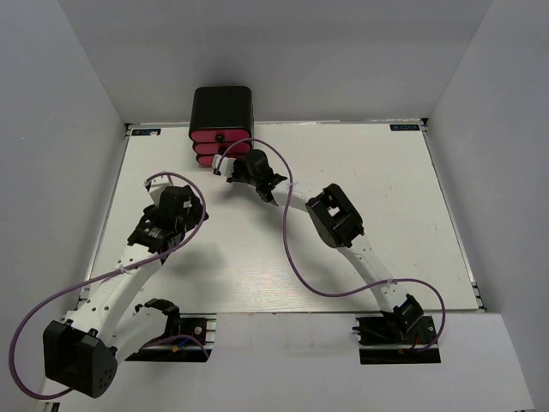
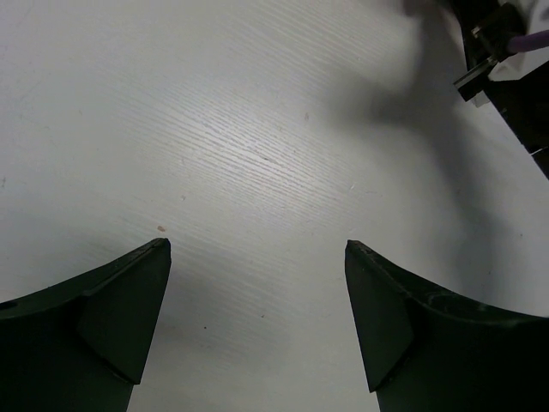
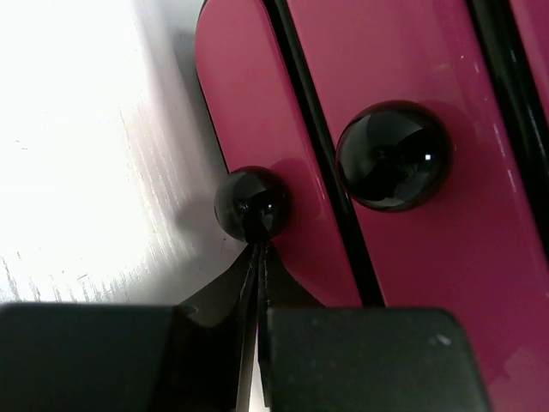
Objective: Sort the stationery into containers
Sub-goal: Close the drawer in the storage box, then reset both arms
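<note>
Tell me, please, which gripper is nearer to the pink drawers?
Right. The right gripper is shut with its tips against a knob on the drawers; the left gripper hangs open over the table, well short of them and to their left.

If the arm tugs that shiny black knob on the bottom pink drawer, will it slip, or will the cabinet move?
Probably slippery: the knob is round and glossy, and the shut right gripper only meets it with its tips. The cabinet looks small with nothing visibly anchoring it, so a tug may drag it instead of opening the drawer.
</note>
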Available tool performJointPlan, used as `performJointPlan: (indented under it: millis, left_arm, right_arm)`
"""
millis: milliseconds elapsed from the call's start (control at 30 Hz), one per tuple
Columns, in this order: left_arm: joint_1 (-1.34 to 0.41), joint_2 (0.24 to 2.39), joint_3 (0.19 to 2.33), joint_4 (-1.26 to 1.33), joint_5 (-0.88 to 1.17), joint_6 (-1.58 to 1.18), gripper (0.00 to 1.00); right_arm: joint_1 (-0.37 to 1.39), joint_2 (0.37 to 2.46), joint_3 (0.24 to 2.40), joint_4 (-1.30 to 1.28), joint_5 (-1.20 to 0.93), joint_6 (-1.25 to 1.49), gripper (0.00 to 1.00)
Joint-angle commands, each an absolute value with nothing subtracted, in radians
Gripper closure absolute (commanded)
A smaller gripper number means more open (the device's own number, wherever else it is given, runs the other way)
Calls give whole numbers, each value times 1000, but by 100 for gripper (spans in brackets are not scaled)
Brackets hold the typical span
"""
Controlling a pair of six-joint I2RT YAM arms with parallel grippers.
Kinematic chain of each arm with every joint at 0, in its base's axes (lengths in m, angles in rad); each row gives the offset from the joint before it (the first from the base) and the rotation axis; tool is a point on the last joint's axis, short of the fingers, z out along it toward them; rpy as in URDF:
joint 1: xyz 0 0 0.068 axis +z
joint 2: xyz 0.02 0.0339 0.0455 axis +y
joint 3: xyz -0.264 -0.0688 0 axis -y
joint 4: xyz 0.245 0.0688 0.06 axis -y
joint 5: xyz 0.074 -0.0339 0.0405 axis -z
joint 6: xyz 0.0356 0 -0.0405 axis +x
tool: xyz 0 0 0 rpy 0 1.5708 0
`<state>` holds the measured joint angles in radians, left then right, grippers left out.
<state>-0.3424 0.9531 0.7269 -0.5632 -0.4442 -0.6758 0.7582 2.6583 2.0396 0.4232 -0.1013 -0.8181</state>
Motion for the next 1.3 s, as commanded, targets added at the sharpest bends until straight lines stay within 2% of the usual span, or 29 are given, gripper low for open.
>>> performJointPlan:
  millis: [0, 500, 567, 633, 833, 967, 1000, 1033, 1100, 1167, 1200, 1267]
  left_arm:
    - [-341, 957, 778, -551, -466, -660, 8]
    - [-341, 966, 798, -590, -466, -669, 8]
    - [-341, 966, 798, -591, -466, -687, 8]
    - [-341, 957, 798, -591, -456, -698, 8]
    - [-341, 920, 769, -546, -416, -698, 5]
    - [-341, 879, 749, -517, -407, -698, 1]
    - [-341, 870, 749, -505, -397, -698, 1]
    - [-341, 861, 738, -505, -397, -689, 0]
    - [-341, 835, 729, -493, -385, -689, 0]
    - [-341, 815, 709, -482, -374, -689, 0]
    - [-341, 802, 709, -482, -374, -689, 0]
    - [-341, 792, 709, -482, -354, -689, 0]
  right_arm:
    - [753, 2660, 2052, 512, -80, -831, 96]
    - [747, 2640, 1987, 544, -71, -867, 96]
    - [747, 2579, 1918, 554, -126, -868, 97]
    - [744, 2471, 1748, 607, -216, -877, 97]
    - [752, 2219, 1310, 722, -259, -821, 96]
    - [732, 2019, 1221, 606, -189, -714, 81]
    - [732, 1970, 1220, 565, -183, -643, 71]
    - [713, 1948, 1224, 434, -178, -615, 66]
    - [701, 1883, 1258, 341, -150, -521, 53]
    - [692, 1824, 1282, 177, -66, -480, 46]
    - [686, 1812, 1284, 119, -31, -425, 39]
    - [670, 1767, 1258, 75, 47, -378, 38]
